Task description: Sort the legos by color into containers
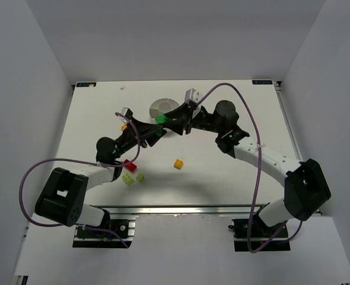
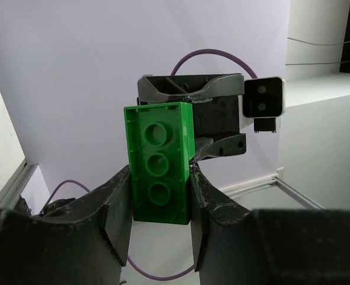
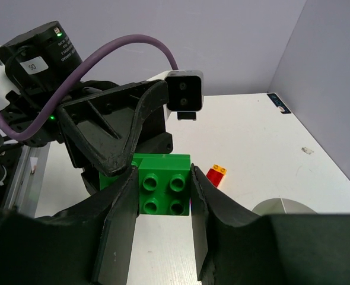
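A green lego (image 1: 161, 119) hangs above the table between both grippers. My left gripper (image 2: 160, 176) is shut on its sides, the hollow underside of the green lego (image 2: 158, 160) facing the camera. My right gripper (image 3: 163, 178) is shut on the studded end of the green lego (image 3: 164, 191). In the top view the left gripper (image 1: 155, 132) and right gripper (image 1: 168, 122) meet just in front of the round dish (image 1: 158, 105), whose compartments the arms partly hide. On the table lie a red lego (image 1: 129, 166), two lime legos (image 1: 128, 178) and an orange-yellow lego (image 1: 178, 164).
A red brick with an orange-yellow one on top (image 3: 216, 176) lies on the table beyond the grippers. An orange piece (image 1: 124, 126) peeks out beside the left arm. Purple cables loop from both arms. White walls enclose the table on three sides.
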Controlling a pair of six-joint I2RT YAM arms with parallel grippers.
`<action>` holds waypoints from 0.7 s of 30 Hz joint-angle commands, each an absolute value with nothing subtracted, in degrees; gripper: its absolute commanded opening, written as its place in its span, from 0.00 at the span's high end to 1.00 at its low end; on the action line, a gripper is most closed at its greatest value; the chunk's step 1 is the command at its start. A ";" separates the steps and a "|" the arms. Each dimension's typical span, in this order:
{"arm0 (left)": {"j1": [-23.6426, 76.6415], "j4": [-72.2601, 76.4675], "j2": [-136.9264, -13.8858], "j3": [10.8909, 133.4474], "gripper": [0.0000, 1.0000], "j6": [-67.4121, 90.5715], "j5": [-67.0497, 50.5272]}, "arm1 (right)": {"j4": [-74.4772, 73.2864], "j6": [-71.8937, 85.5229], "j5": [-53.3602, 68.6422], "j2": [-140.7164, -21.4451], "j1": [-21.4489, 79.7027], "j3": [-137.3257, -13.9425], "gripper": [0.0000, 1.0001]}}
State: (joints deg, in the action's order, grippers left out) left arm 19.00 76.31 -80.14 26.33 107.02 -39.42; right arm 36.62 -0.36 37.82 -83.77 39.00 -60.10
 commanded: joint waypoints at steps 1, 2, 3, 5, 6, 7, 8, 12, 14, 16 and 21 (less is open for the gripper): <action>18.28 104.06 -77.96 27.16 0.68 106.35 -39.90 | 40.87 1.05 36.56 -82.62 37.36 -61.52 1.00; 17.67 104.06 -77.87 26.98 0.70 106.52 -39.90 | 40.78 1.05 36.56 -82.44 37.18 -61.26 1.00; 17.23 104.06 -77.70 26.72 0.72 106.78 -40.08 | 40.69 1.05 36.48 -82.27 36.74 -61.09 1.00; 15.48 104.06 -77.08 26.46 0.74 107.14 -40.43 | 40.61 1.05 36.21 -82.00 36.30 -60.82 1.00; 14.86 104.06 -76.73 26.28 0.75 107.57 -40.86 | 40.61 1.14 36.21 -81.91 35.60 -60.73 1.00; 14.07 104.06 -76.47 25.76 0.75 107.93 -41.13 | 40.52 1.40 36.38 -81.74 35.16 -60.73 1.00; 12.50 104.06 -75.94 25.40 0.76 108.10 -41.39 | 40.43 1.58 36.56 -81.65 34.72 -60.65 1.00; 9.32 104.06 -75.85 24.44 0.77 109.33 -43.33 | 39.64 2.02 37.70 -81.12 32.52 -60.38 1.00; 8.35 103.80 -76.55 24.61 0.77 109.60 -44.21 | 38.16 1.24 38.06 -80.86 32.08 -60.21 1.00; 8.09 101.35 -77.25 25.31 0.80 108.03 -46.04 | 35.87 -0.34 37.01 -81.12 32.08 -60.47 1.00; 8.09 54.87 -73.06 34.25 0.81 79.17 -47.64 | 25.32 -7.81 34.81 -84.02 32.08 -63.37 1.00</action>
